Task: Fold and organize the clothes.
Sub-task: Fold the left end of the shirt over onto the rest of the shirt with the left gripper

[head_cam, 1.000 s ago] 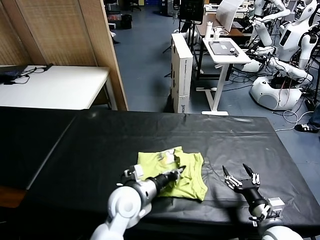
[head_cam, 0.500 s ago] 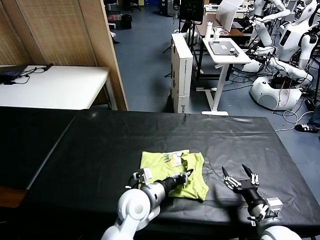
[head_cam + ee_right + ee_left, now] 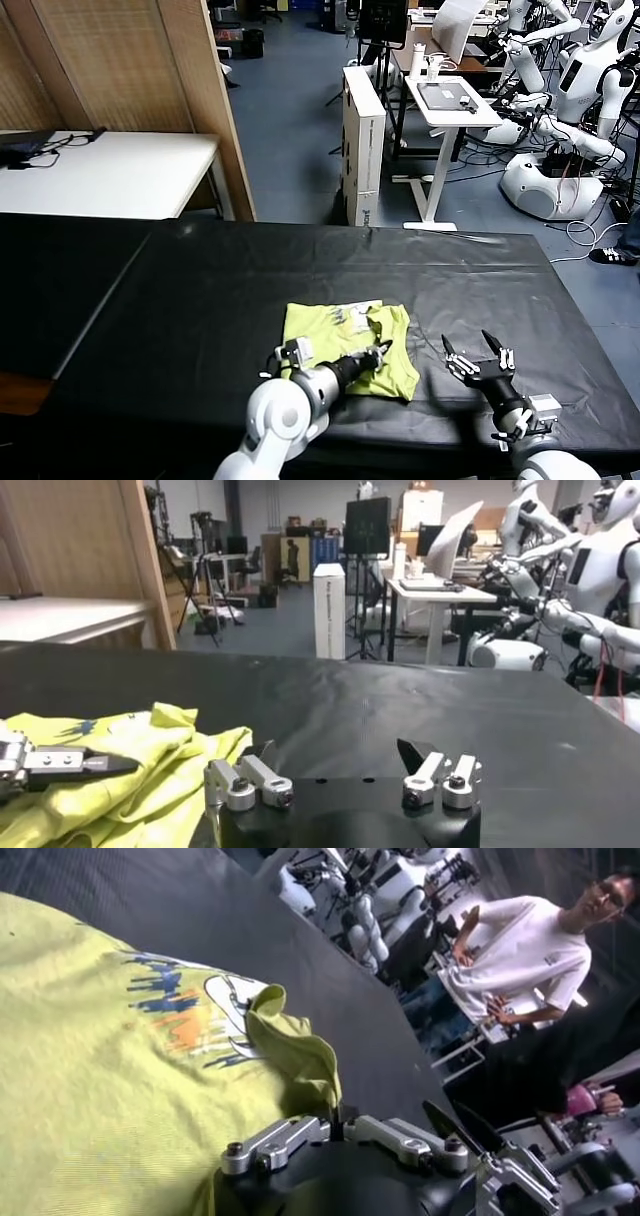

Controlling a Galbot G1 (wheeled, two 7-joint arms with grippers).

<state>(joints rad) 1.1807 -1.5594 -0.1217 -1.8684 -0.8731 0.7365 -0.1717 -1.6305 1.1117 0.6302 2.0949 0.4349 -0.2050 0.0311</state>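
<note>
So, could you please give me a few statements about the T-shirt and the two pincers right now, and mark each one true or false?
1. The lime T-shirt lies on the black table. True.
2. The left pincer is shut on the T-shirt's fabric. True.
3. The right pincer grips a sleeve of the shirt. False: it is open and empty, over bare table beside the shirt.
4. The shirt's print is hidden underneath. False: in the left wrist view a print faces up.
5. The T-shirt is spread out flat at full size. False: it is bunched into a small folded bundle.
</note>
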